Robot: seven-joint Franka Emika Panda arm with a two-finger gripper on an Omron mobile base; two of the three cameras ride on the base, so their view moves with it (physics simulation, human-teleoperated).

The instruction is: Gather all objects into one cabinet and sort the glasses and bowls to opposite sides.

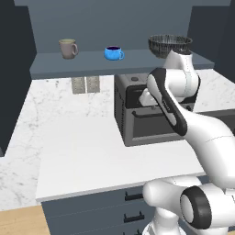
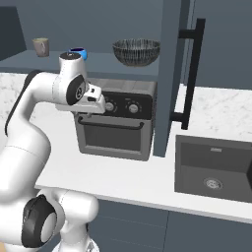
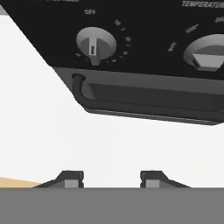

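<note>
Cabinet (image 1: 50, 64) shelf is carrying the taupe mug (image 1: 68, 48), blue cup (image 1: 113, 53) and mesh bowl (image 1: 169, 45), spaced apart in that order. Tool (image 3: 112, 177) is hovering before the toaster oven (image 2: 117, 120) on the table (image 1: 78, 151), fingers spread, gripping nothing.

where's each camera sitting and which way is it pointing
Left base view: behind the arm's left, looking forward and down at the toaster oven and cabinet shelf; arm at right.
Right base view: behind its right, same oven, bowl, sink; arm at left.
Hand view: on the hand, facing the oven's knobs; gripper fingertips apart, nothing between.
Base views share oven, bowl, taupe cup, blue cup.
</note>
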